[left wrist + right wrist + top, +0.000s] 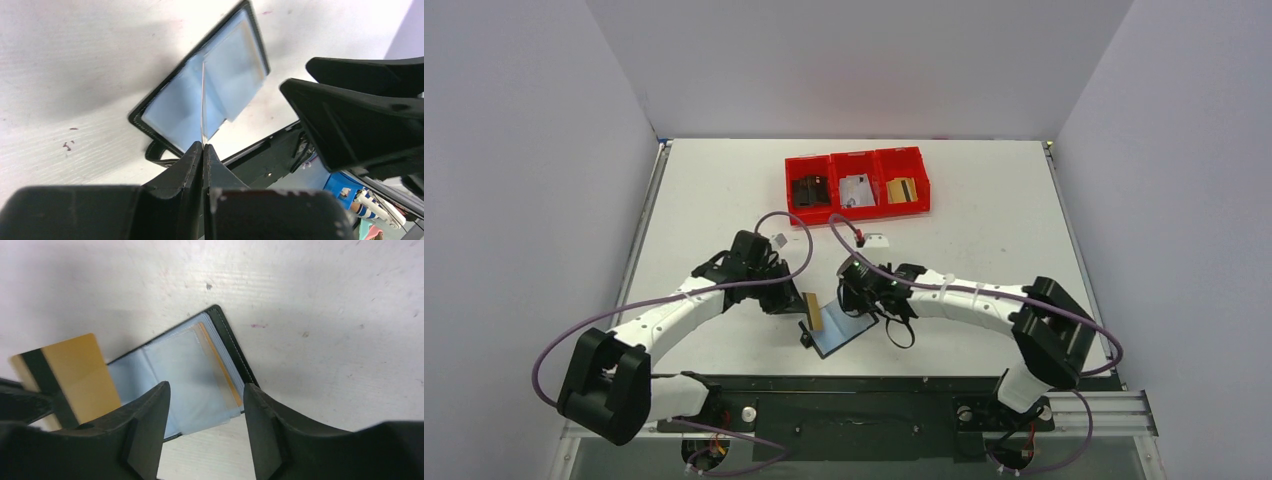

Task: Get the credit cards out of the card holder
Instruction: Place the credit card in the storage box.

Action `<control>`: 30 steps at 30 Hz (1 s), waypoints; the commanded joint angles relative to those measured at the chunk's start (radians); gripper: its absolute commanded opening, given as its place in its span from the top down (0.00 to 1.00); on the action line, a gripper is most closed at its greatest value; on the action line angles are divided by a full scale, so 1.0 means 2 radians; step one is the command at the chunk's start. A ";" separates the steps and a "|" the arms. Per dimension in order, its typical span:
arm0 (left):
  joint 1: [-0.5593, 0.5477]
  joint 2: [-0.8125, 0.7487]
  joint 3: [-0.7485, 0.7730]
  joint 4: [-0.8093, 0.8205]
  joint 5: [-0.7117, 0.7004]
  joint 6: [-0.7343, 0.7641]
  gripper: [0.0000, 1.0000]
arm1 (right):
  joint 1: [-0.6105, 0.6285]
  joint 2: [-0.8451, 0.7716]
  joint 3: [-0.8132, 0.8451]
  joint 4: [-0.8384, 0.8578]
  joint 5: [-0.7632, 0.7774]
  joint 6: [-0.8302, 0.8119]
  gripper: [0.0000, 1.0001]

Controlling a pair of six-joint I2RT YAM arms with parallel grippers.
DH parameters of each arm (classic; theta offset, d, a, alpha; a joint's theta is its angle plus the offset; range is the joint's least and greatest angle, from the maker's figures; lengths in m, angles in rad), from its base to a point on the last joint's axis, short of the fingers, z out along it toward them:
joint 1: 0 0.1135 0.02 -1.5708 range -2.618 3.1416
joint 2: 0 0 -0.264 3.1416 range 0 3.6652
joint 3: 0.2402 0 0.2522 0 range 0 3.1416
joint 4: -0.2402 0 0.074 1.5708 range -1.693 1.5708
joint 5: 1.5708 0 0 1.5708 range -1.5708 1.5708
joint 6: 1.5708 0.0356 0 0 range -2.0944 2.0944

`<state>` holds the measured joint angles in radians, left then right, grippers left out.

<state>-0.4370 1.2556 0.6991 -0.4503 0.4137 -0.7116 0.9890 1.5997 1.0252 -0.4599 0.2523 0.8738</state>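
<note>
Table (pixel 984 250) comes first: a white, lightly scuffed top boxed in by pale walls. Both arms reach in from its near edge and bend toward each other at the middle. At the far side stands a row of three red bins (pixel 858 154); the left one holds something black, the middle one something white-grey, and the right one a gold piece. Nearer the arms, the black wallet (pixel 844 328) (pixel 175 107) (pixel 185 375) lies open flat on the table with its bluish clear sleeves facing up. The right gripper (pixel 861 300) (pixel 205 432) hangs over it with its jaws apart and nothing between them. The left gripper (pixel 796 303) (pixel 203 147) is at the wallet's left side, its jaws pinched tight on a gold card (pixel 813 312) (pixel 203 100) (pixel 65 375) with a dark stripe. That card stands on edge, out of the sleeves. A tan edge (pixel 222 367) shows inside one sleeve.
</note>
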 commanded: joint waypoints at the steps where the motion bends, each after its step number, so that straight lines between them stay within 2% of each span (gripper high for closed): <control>1: 0.007 -0.027 0.049 0.001 0.020 -0.006 1.00 | -0.032 -0.091 0.012 0.015 -0.019 -0.012 0.44; 7: 0.010 -0.038 0.068 0.054 0.063 -0.048 1.00 | -0.101 -0.187 -0.076 0.136 -0.159 -0.001 0.38; 12: 0.011 -0.035 0.068 0.145 0.114 -0.102 1.00 | -0.137 -0.248 -0.152 0.249 -0.254 0.035 0.38; 14: 0.011 -0.032 0.068 0.180 0.128 -0.132 1.00 | -0.144 -0.267 -0.173 0.298 -0.270 0.051 0.38; 21: 0.011 -0.020 0.063 0.290 0.167 -0.191 1.00 | -0.155 -0.290 -0.206 0.370 -0.304 0.088 0.38; 26: 0.011 -0.012 0.058 0.327 0.177 -0.218 1.00 | -0.157 -0.283 -0.212 0.398 -0.313 0.102 0.41; 30: 0.011 -0.009 0.057 0.343 0.183 -0.225 1.00 | -0.157 -0.276 -0.216 0.416 -0.320 0.114 0.47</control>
<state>-0.4217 1.2320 0.7925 0.1184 0.7406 -1.1248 0.6811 1.0397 0.6025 0.2512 -0.3542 1.0649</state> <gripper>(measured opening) 0.005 0.557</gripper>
